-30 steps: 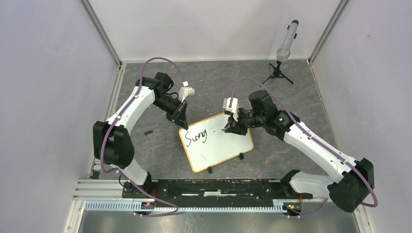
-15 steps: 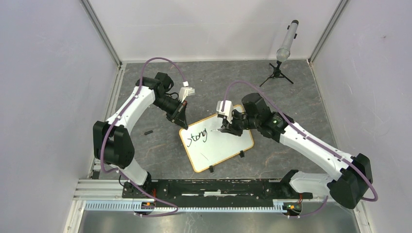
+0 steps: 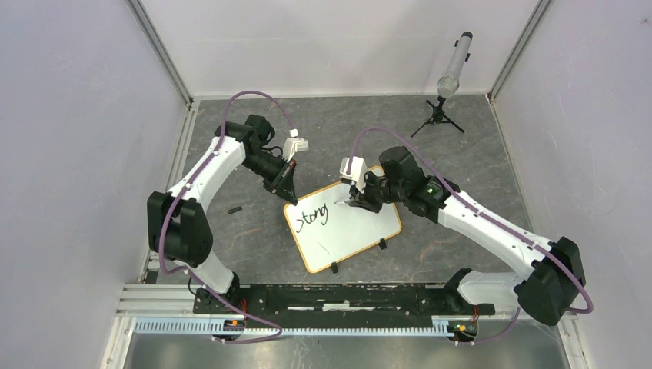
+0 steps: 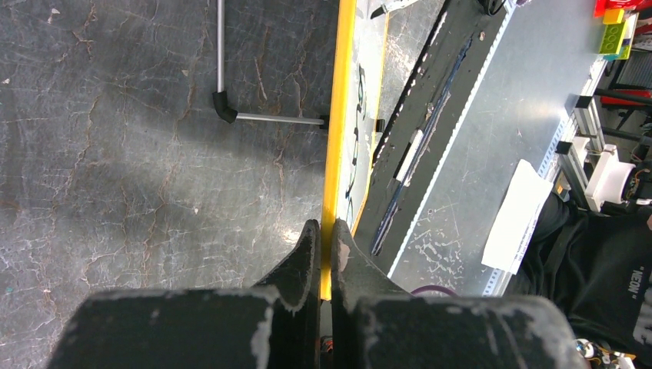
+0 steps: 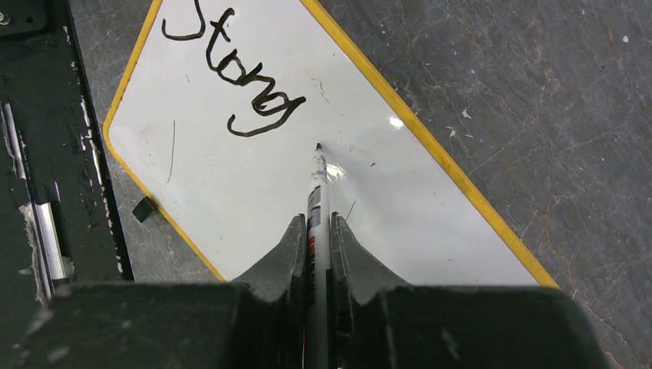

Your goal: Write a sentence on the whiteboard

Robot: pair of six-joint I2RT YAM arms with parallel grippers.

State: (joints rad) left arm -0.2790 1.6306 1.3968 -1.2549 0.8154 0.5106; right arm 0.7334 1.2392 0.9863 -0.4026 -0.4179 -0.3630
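Note:
The whiteboard (image 3: 350, 231) stands tilted on the grey floor, its far edge raised, white with a yellow-tan frame and two black feet on its near edge. The word "Stong" (image 3: 311, 216) is written in black near its left end. My left gripper (image 3: 287, 195) is shut on the board's far-left frame corner; in the left wrist view (image 4: 326, 234) the frame (image 4: 336, 138) runs edge-on between the fingers. My right gripper (image 3: 358, 202) is shut on a white marker (image 5: 316, 204), its tip (image 5: 318, 146) on or just above the white surface (image 5: 231, 192), right of the writing (image 5: 246, 84).
A small black cap (image 3: 235, 208) lies on the floor left of the board. A grey cylinder on a black tripod (image 3: 454, 65) stands at the back right. The black base rail (image 3: 338, 296) runs along the near edge. White walls enclose the workspace.
My right gripper has barely moved with the marker, staying just right of the written word. The first letter gained a crossbar. The left gripper and board have not moved.

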